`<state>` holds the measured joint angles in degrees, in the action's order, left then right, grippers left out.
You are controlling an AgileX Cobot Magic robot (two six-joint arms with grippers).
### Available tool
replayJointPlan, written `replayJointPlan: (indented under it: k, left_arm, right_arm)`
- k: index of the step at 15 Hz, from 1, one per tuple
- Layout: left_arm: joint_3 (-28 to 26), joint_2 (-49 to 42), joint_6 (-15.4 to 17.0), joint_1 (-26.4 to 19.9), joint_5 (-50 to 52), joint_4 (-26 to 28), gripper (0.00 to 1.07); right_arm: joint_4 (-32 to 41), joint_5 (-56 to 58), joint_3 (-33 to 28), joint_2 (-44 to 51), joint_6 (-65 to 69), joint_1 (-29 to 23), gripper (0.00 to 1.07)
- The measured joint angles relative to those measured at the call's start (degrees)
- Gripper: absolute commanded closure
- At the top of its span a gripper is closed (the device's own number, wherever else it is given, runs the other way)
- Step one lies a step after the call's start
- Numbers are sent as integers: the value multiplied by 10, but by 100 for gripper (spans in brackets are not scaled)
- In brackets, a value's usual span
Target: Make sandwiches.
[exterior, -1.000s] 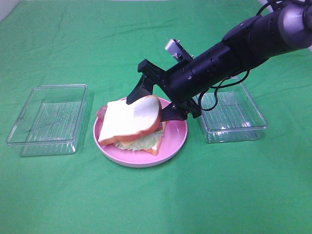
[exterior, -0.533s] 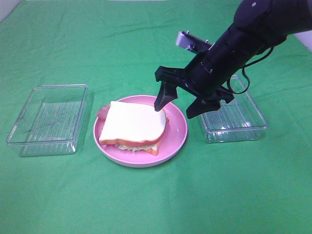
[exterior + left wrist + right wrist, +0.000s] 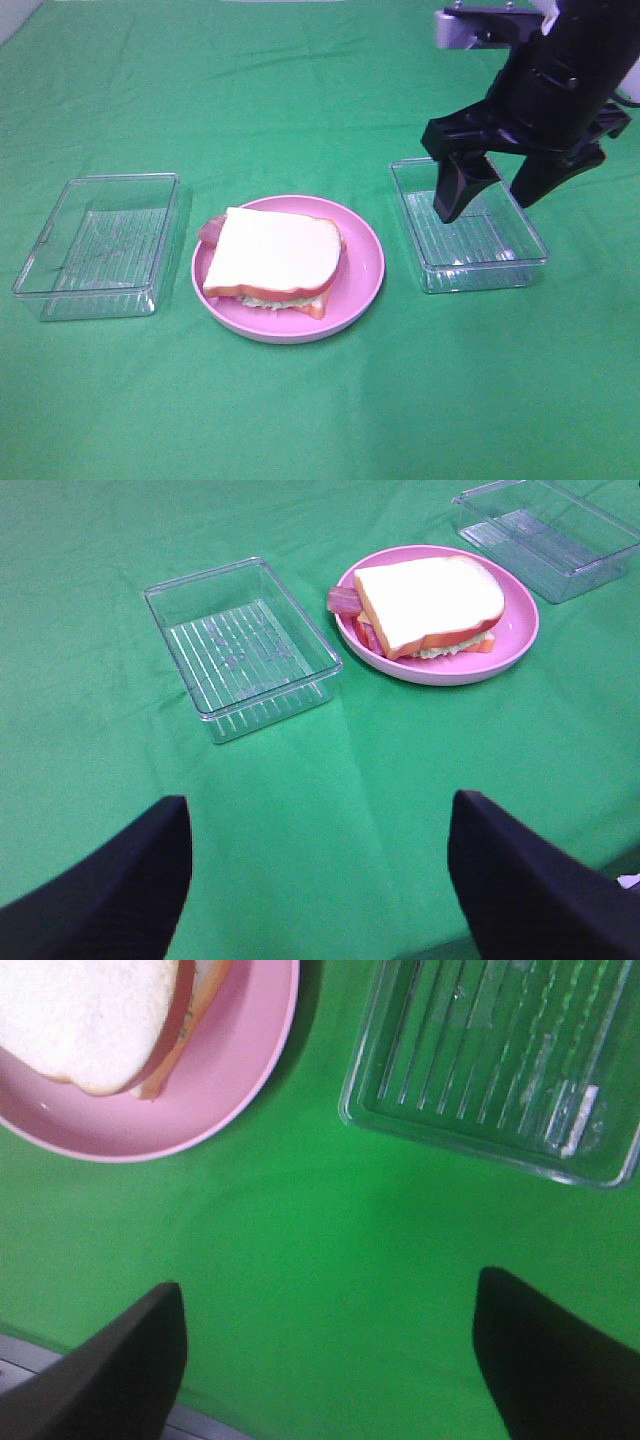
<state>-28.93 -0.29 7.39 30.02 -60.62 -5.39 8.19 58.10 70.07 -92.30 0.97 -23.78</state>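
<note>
A sandwich (image 3: 272, 258) lies on the round pink plate (image 3: 362, 268): white bread with orange-brown crust on top, pale green lettuce, yellow cheese and a pink-red bacon end (image 3: 209, 231) showing at its edges. It also shows in the left wrist view (image 3: 428, 605) and partly in the right wrist view (image 3: 95, 1020). My right gripper (image 3: 488, 193) is open and empty, raised above the right clear tray (image 3: 480, 262), apart from the sandwich. My left gripper (image 3: 318, 870) is open and empty, well back from the plate, and out of the exterior high view.
A clear rectangular tray (image 3: 100, 245) stands left of the plate, empty; it shows in the left wrist view (image 3: 240, 645) too. The right tray (image 3: 500, 1055) is also empty. Green cloth (image 3: 320, 400) covers the table.
My right gripper let go of the top bread slice, which now lies flat on the sandwich. The gripper rose and moved right, from the plate to above the right tray.
</note>
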Motion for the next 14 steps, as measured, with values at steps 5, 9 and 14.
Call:
replayJointPlan:
  k: [5, 9, 14]
  left_arm:
    - [0, 0, -3, 0, 0, 1, 37]
    - [0, 0, -54, 0, 0, 38, 37]
    - [0, 0, -58, 0, 1, 41, 37]
  right_arm:
    - [-5, 21, -102, 161, 0, 0, 33]
    - [-14, 65, -229, 356, -10, 0, 33]
    - [-14, 74, -347, 625, -74, 0, 33]
